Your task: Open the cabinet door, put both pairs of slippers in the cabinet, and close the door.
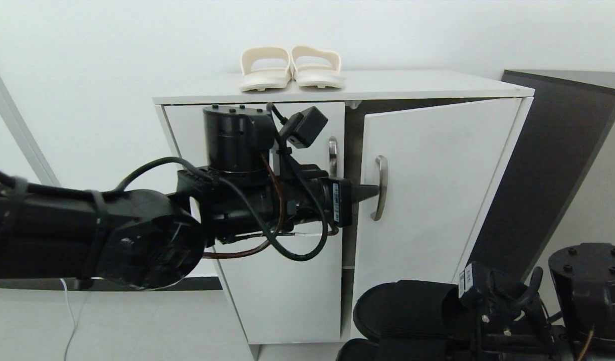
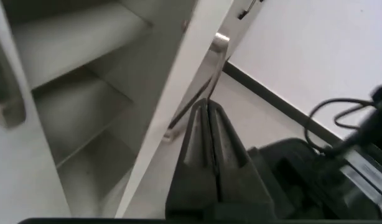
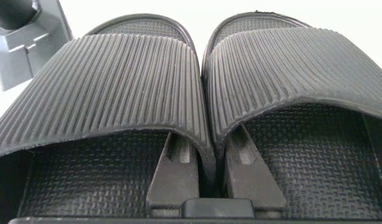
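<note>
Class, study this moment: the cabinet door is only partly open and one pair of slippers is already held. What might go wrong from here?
1. The left gripper, shut, meets the door handle with just its tip; it may slip off and leave the right door only partly open.
2. The right gripper pinches only the adjoining strap edges of the black slippers; one might slide free when the arm moves.

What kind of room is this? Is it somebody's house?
Probably a hallway or entry corner, maybe a mock-up one: a white shoe cabinet against a plain wall, cream slippers on top, shelves inside.
</note>
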You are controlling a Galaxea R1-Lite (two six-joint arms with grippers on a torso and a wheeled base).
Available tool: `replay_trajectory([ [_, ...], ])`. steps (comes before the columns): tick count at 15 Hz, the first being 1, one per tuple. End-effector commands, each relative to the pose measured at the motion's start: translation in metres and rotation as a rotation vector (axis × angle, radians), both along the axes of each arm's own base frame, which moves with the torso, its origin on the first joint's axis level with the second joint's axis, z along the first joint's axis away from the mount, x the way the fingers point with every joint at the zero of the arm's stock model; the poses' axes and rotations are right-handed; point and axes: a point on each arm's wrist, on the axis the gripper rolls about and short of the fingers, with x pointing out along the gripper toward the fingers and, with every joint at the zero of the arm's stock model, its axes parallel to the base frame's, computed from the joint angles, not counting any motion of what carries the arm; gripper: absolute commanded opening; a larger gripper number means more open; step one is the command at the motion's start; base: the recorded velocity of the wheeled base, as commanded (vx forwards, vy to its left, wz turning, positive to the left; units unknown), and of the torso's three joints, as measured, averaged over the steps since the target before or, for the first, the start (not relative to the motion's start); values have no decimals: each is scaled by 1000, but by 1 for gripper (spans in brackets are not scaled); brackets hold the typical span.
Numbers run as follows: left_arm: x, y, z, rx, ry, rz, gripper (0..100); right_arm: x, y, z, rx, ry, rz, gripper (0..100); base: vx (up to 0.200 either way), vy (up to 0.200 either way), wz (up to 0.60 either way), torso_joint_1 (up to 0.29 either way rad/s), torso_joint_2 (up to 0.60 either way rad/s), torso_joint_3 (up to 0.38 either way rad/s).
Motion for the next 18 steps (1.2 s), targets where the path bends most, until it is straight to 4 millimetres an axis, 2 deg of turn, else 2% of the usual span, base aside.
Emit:
replay_trajectory([
  [1, -31, 19, 15, -22, -28, -14, 0, -1, 0, 0, 4, -2, 5, 0, 0, 0, 0, 0, 0, 0],
  [4, -40, 30, 12, -15, -13, -5, 0, -5, 1, -1, 3, 3, 29, 0, 0, 0, 0, 0, 0, 0],
  [7, -15, 28, 0, 0, 23, 37, 0, -13, 3, -4, -7, 10, 62, 0, 0, 0, 0, 0, 0, 0],
  [10, 16, 7, -8, -37, 34, 46, 0, -19, 5, -7, -14, 17, 90, 0, 0, 0, 0, 0, 0, 0],
  [11, 16, 7, -8, -37, 34, 46, 0, -19, 5, -7, -14, 17, 90, 0, 0, 0, 0, 0, 0, 0],
  [12, 27, -10, -15, -44, 32, 26, 0, -20, 5, -9, -21, 22, 98, 0, 0, 0, 0, 0, 0, 0],
  [15, 35, -28, -26, -34, 42, 3, 0, -22, 4, -11, -41, -5, 122, 0, 0, 0, 0, 0, 0, 0],
  [18, 34, -46, -33, -28, 54, -28, 0, -29, 2, -15, -56, -13, 153, 0, -200, 0, 0, 4, 2, 1],
])
